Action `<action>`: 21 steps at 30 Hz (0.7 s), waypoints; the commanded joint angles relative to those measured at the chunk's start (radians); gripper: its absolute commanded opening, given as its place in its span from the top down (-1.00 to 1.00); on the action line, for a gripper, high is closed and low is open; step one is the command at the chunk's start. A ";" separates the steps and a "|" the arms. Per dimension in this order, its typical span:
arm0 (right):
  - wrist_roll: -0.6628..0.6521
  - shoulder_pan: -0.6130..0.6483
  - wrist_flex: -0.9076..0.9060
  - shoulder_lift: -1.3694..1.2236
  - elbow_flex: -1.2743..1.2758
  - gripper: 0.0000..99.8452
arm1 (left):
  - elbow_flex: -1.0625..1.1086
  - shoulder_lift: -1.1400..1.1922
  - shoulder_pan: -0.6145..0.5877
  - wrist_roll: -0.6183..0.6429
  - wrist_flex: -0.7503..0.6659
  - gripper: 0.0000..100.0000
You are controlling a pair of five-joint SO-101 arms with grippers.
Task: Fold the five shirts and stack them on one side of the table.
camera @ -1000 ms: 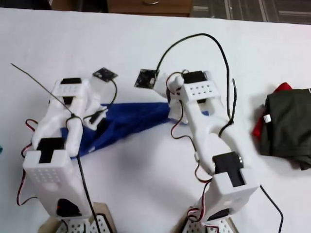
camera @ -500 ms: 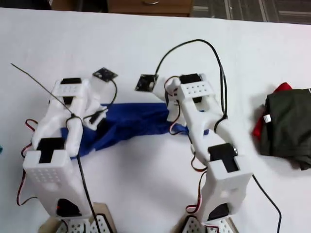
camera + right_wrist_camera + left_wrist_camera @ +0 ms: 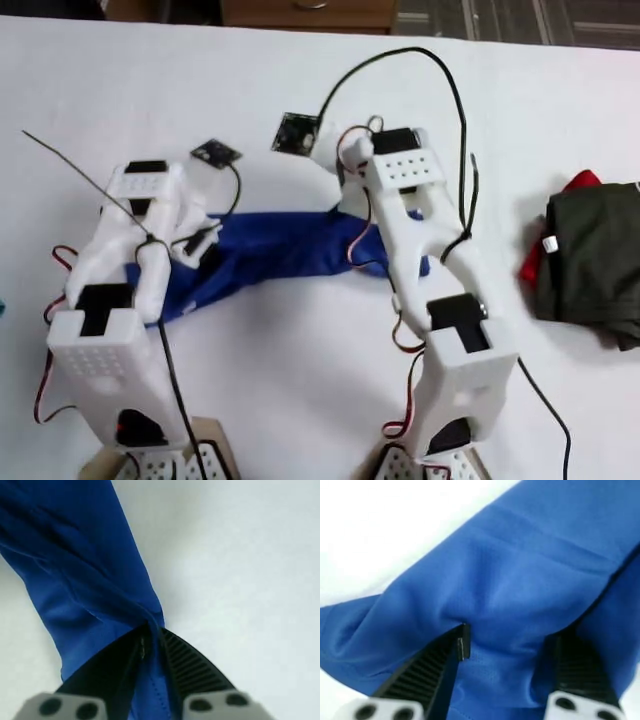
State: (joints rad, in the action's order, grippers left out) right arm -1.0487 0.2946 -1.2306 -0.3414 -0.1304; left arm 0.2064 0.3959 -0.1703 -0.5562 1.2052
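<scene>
White table [image 3: 300,90] bears blue shirt [image 3: 280,250], long axis side-to-side; right tool [image 3: 152,630] pinches it, left tool [image 3: 512,640] wide.

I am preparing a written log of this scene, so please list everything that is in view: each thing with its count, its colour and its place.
blue shirt: 1, blue, lying stretched on the table between the two arms
dark green shirt: 1, dark green, folded, on top of the pile at the table's right side
red shirt: 1, red, under the dark green shirt, edges sticking out
table: 1, white, under everything
wooden furniture: 1, brown, beyond the table's far edge
cables: several, black, looping above and along the arms
left gripper: 1, black and white, at the blue shirt's wider end
right gripper: 1, black and white, shut on the blue shirt's narrow end
</scene>
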 commanded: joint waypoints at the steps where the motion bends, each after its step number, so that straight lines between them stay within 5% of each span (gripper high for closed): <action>1: 0.003 0.002 0.013 0.002 -0.051 0.93 | 0.001 0.020 0.003 -0.009 0.014 0.42; 13: 0.121 0.002 0.180 0.007 -0.052 0.82 | 0.001 0.020 0.003 -0.009 0.014 0.42; 21: 0.203 0.010 -0.036 0.093 -0.060 0.58 | 0.002 0.020 0.003 -0.009 0.014 0.42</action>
State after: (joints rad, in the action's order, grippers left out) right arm -0.8585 0.2946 -1.1676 -0.3353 -0.1396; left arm 0.2064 0.3959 -0.1703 -0.5562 1.2052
